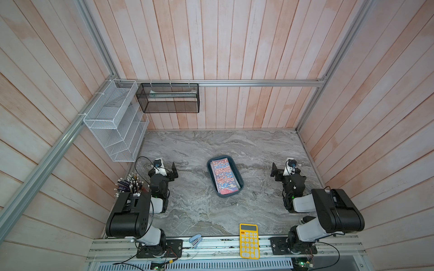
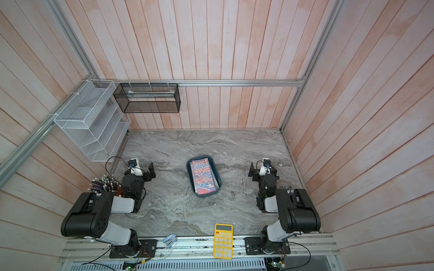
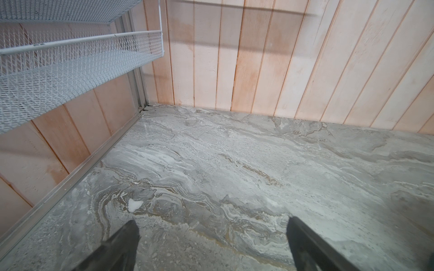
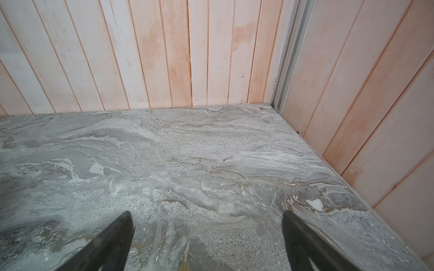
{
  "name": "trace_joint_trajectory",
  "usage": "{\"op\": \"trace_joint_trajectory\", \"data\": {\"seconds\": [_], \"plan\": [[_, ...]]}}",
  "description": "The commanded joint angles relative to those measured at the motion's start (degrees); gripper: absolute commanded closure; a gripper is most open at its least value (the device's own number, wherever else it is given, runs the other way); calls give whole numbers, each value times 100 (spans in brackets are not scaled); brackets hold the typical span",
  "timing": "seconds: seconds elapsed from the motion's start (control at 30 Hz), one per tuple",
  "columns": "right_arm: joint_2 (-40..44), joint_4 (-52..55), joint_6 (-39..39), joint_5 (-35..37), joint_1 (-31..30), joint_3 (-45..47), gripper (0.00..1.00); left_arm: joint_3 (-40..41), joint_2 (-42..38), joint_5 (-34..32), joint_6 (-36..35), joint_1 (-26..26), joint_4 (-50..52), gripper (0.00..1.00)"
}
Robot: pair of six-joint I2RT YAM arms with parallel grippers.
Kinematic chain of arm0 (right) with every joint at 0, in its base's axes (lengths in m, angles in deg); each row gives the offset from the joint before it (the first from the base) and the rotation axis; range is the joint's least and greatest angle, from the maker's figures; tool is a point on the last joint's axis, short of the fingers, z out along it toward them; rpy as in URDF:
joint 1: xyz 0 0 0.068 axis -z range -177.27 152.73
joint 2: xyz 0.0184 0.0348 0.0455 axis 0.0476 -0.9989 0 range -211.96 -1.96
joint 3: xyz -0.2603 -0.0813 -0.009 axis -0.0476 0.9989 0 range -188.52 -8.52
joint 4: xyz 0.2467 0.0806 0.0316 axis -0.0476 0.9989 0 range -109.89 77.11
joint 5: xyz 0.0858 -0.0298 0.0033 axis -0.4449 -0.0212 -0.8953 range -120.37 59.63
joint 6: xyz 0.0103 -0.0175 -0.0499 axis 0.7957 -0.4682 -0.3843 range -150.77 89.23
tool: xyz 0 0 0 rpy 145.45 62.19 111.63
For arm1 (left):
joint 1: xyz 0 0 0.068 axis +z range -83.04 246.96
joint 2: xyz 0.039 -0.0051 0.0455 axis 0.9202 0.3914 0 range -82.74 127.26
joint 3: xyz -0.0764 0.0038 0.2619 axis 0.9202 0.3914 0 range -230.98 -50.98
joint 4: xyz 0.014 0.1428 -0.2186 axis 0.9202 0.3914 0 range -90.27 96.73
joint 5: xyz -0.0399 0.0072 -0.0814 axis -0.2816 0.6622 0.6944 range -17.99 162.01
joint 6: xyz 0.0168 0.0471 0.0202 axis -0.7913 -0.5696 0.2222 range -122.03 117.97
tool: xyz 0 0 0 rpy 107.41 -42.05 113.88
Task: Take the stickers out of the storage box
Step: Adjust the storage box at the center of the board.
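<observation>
jaws: left gripper (image 3: 213, 221) wide, right gripper (image 4: 207, 213) wide | surface: grey veined marble table (image 1: 211, 211) | room: pale plank walls (image 1: 234, 47)

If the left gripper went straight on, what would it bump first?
No object is in its way. The open left gripper aims over bare table toward the back wall; it would likely meet table or wall first, tilt unclear. The white rack is off to the side.

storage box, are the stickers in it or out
In. The stickers lie flat inside the storage box, its dark rim showing around them in both top views.
</observation>
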Motion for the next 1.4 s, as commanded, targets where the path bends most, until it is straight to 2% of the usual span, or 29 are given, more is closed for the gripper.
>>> {"op": "trace_joint_trajectory", "data": {"seconds": [0.0, 0.03, 0.07, 0.17, 0.2, 0.33, 0.47, 0.57, 0.63, 0.73, 0.77, 0.9, 1.0, 1.1, 1.17, 1.23, 1.27, 1.37], "plan": [[-41, -173, -40, -67, 35, -45, 2, -179, 47, -36, -124, 12, -31, 0], [-7, -139, -57, -68, 34, -64, 2, -208, -14, -44, -139, -7, 113, 0], [131, 354, -41, -58, 35, -253, 1, -245, -81, -103, -134, -16, 160, 0], [458, 2546, -38, 82, 24, -1391, 1, -732, -509, -467, -172, -134, 1410, 0], [509, 2833, -22, 97, 12, -1575, 1, -898, -574, -683, -143, -177, 1717, 0], [989, 3249, 256, 504, -196, -1775, 1, -1598, -649, -1666, 32, -433, 2791, 0], [1432, 4067, 94, 1372, -711, -2088, 1, -1885, -920, -2084, 280, -643, 3282, 0], [1806, 4636, 310, 1466, -1022, -2268, 2, -2033, -1289, -2429, 573, -809, 3618, 0], [2012, 5002, 333, 1224, -1222, -2379, 2, -2292, -1499, -2758, 1360, -827, 4277, 0], [2213, 5745, 47, 699, -1590, -2750, 1, -3057, -1627, -3535, 3211, -819, 6325, 0], [2255, 5969, 9, 517, -1684, -2899, 1, -3261, -1655, -3596, 3477, -805, 6725, 0], [2433, 6357, 407, 856, -1949, -3154, 2, -3425, -1759, -2619, 2425, -766, 6307, 0], [2528, 6657, 864, 926, -1966, -3315, 1, -3718, -1696, -1854, 2218, -766, 6605, 0], [2524, 6916, 1027, 726, -1999, -3414, 2, -4052, -1424, -725, 2107, -776, 7050, 5], [2380, 7205, 994, 528, -2020, -3541, 19, -4295, -1145, -108, 2046, -853, 7407, 11], [2234, 7391, 928, 230, -2021, -3591, 33, -4429, -899, 227, 2074, -1008, 7667, 13], [2154, 7474, 967, 119, -2026, -3602, 44, -4481, -788, 299, 2045, -1154, 7792, 14], [1893, 7609, 991, -412, -2034, -3613, 57, -4625, -525, 248, 1918, -1684, 8095, 15]]}}
